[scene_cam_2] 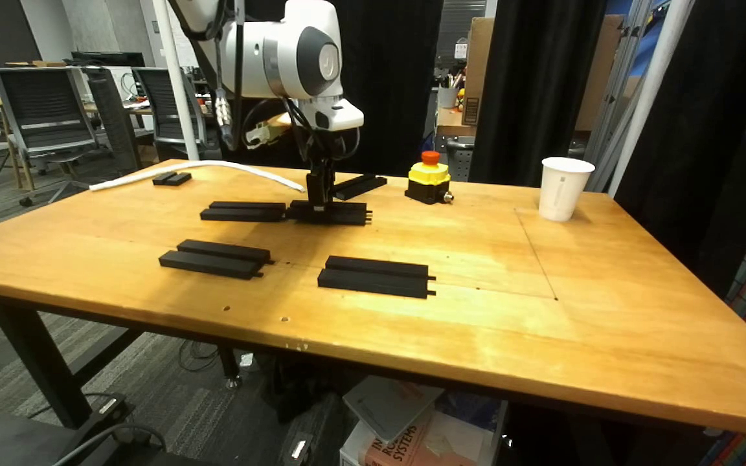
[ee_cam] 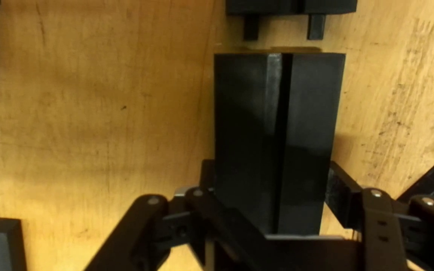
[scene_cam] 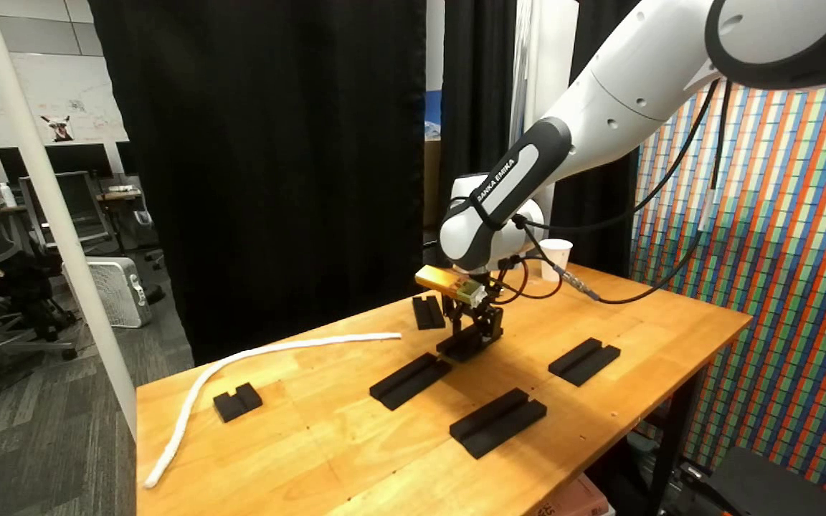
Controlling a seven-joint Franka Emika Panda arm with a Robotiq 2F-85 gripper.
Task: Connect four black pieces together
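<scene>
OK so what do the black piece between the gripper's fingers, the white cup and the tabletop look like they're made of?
Black piece: probably hard plastic, matte with a faint sheen, judging by crisp edges and even color.
White cup: likely paper, smooth, with a lipped rim; plastic is possible.
Tabletop: wood, slight sheen, from its visible grain.

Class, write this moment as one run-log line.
tool: closed on black bar | facing bar: pegs exposed, gap visible in wrist view | connection: not made

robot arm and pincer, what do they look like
The arm is white and rounded, with dark sections and lettering ending "EMIKA". Black cables loop beside it. The pincer is black and jointed, with pale screw heads; a red wire and yellow boxy part sit nearby.
</scene>
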